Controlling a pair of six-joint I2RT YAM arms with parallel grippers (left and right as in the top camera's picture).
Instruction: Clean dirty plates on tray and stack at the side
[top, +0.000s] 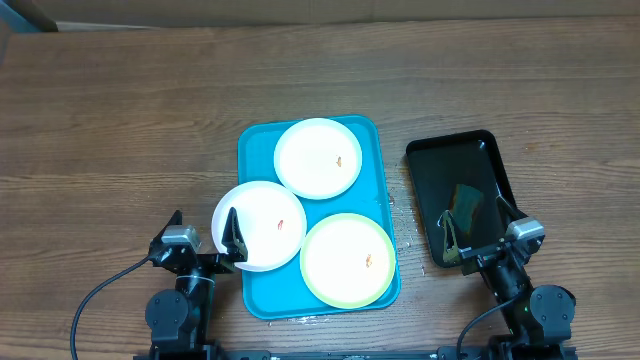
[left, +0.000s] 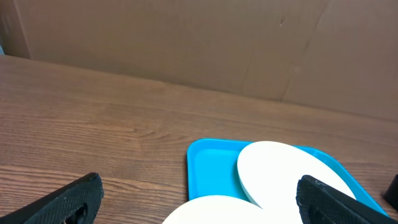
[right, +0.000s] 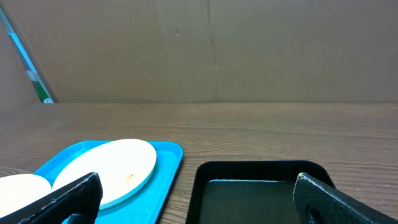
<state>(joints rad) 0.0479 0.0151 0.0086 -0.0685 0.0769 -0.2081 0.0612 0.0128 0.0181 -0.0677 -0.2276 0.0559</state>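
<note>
Three plates lie on the turquoise tray (top: 255, 150). A white plate (top: 318, 158) sits at the back, a white plate (top: 260, 226) overhangs the tray's left edge, and a green-rimmed plate (top: 347, 260) sits at the front right. Each has a small orange-red smear. My left gripper (top: 205, 235) is open and empty at the left plate's near edge; its wrist view shows the tray (left: 205, 158) and two plates (left: 280, 171). My right gripper (top: 484, 228) is open and empty over the near end of the black tray (top: 450, 160).
The black tray holds a dark sponge-like piece (top: 466, 200) in shallow liquid. In the right wrist view the black tray (right: 249, 171) lies ahead and the turquoise tray (right: 168, 162) to its left. Water drops lie on the wood between the trays (top: 403, 235).
</note>
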